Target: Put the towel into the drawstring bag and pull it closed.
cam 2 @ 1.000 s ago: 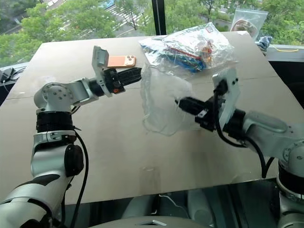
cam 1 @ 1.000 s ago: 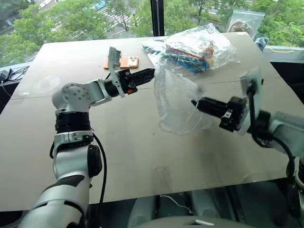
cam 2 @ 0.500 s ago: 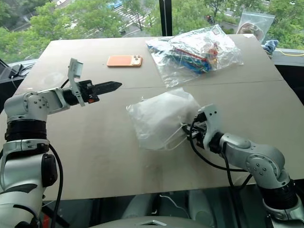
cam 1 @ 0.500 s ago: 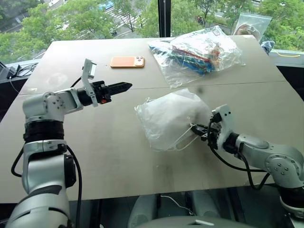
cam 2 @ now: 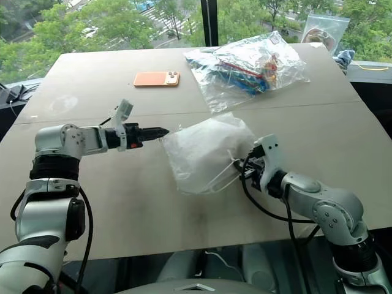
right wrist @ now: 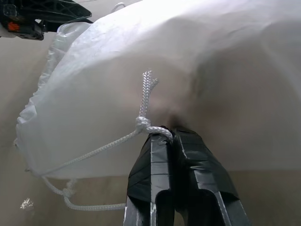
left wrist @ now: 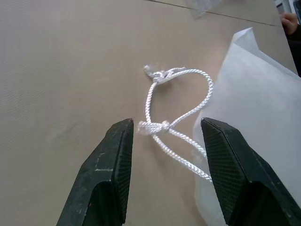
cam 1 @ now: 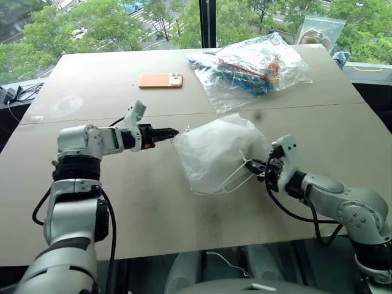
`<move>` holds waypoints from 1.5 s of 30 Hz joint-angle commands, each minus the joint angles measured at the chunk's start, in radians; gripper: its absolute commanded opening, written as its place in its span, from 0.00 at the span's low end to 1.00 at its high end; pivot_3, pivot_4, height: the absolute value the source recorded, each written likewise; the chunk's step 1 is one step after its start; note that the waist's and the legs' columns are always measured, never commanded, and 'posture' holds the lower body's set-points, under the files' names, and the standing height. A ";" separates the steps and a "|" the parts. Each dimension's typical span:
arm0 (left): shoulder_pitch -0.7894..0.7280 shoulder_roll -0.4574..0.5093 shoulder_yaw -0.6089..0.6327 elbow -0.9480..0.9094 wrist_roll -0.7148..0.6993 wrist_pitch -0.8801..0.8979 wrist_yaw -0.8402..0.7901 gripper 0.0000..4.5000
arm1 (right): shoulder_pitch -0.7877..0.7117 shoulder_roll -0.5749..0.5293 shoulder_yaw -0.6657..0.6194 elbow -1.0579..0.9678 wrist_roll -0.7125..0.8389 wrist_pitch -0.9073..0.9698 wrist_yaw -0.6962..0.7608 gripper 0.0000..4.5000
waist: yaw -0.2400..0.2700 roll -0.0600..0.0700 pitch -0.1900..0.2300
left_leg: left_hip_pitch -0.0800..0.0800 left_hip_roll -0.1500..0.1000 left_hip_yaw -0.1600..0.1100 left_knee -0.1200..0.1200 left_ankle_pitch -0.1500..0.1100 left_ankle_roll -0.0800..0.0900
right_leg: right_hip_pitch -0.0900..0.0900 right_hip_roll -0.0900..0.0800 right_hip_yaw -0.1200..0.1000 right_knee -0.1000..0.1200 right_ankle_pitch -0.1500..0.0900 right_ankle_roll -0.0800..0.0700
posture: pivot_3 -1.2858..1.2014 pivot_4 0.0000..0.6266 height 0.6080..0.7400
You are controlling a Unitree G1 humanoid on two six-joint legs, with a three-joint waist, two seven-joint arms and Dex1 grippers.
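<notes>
White drawstring bag (cam 1: 214, 153) lies bulging mid-tabletop (cam 1: 92, 202), long axis running between your two grippers. Head views: left gripper (cam 1: 170, 131) just beside its near corner. Left wrist: fingers (left wrist: 113, 169) apart, knotted cord (left wrist: 162, 125) lying ahead between them. Right wrist: right gripper (right wrist: 171, 136) fingers together, clamped on the other cord.

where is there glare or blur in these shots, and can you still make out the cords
Left eye view: daylight from the windows, a pale sheen on the table. Left wrist view: the knotted cord is crisp between the open left gripper fingers. Right wrist view: the drawstring bag glares white at the top, its cord knot sharp at the shut right gripper.
</notes>
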 commanded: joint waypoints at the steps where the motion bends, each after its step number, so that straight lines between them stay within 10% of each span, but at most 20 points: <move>1: -0.037 0.015 0.032 0.028 -0.001 0.063 0.017 0.51 | -0.005 0.012 -0.025 -0.046 -0.007 -0.002 0.006 0.00 | 0.001 0.000 0.000 | 0.000 0.000 0.000 0.000 0.000 0.000 | 0.000 0.000 0.000 0.000 0.000 0.000 | 0.52 0.24 1.00; 24: -0.251 -0.112 0.464 0.440 -0.023 0.205 0.458 0.51 | 0.053 0.039 -0.047 -0.099 -0.075 0.029 -0.013 0.00 | 0.008 -0.001 0.000 | 0.000 -0.001 -0.001 0.002 0.000 0.000 | 0.000 -0.002 0.000 0.001 0.000 0.000 | 0.52 0.24 1.00; 45: -0.299 -0.229 0.495 0.523 -0.020 0.122 0.516 0.51 | 0.053 0.037 -0.074 -0.109 -0.102 0.052 0.005 0.00 | 0.010 -0.001 -0.001 | -0.001 -0.005 -0.003 0.001 0.000 0.000 | -0.001 -0.005 0.000 0.002 0.000 0.000 | 0.52 0.24 1.00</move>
